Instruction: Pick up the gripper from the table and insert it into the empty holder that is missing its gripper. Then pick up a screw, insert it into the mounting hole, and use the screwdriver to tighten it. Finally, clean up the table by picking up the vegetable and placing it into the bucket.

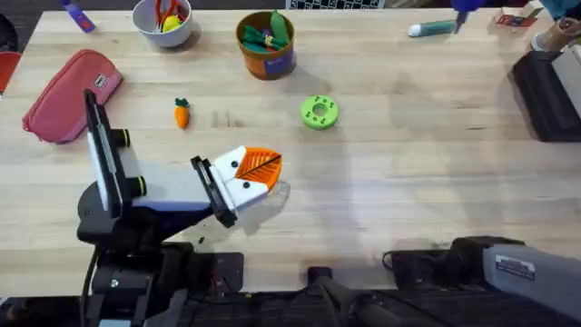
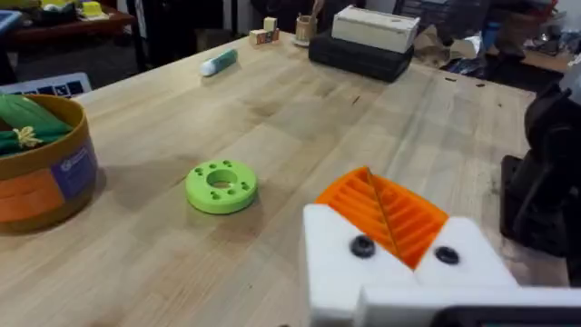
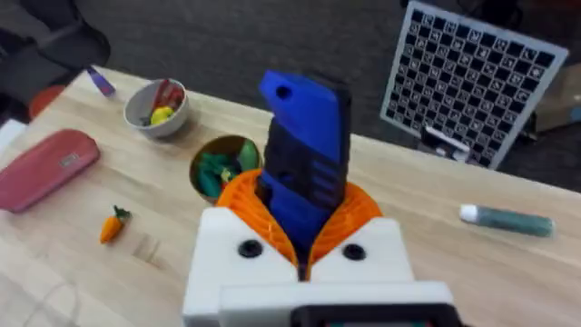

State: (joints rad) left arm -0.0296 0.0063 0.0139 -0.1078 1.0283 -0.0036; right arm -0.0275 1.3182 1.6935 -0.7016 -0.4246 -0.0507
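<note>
My left gripper (image 1: 263,169) hovers low over the table (image 1: 408,182) near its middle, shut, its two orange ribbed pads (image 2: 413,222) pressed together with nothing between them. My right gripper (image 3: 304,207) is raised toward the back right, shut on the blue screwdriver (image 3: 304,127), which stands up between its orange pads. The vegetable (image 1: 182,113) (image 3: 112,225), a tiny carrot, lies left of the left gripper. The bucket (image 1: 266,45) (image 2: 41,168) (image 3: 222,163) stands at the back with green toys inside. A loose gripper, an empty holder and a screw are out of view.
A green disc with holes (image 1: 319,112) (image 2: 221,185) lies right of the carrot. A pink pouch (image 1: 71,94) sits at the left and a white bowl (image 1: 163,20) at the back left. A teal marker (image 1: 434,29) and black box (image 1: 549,95) are at the back right.
</note>
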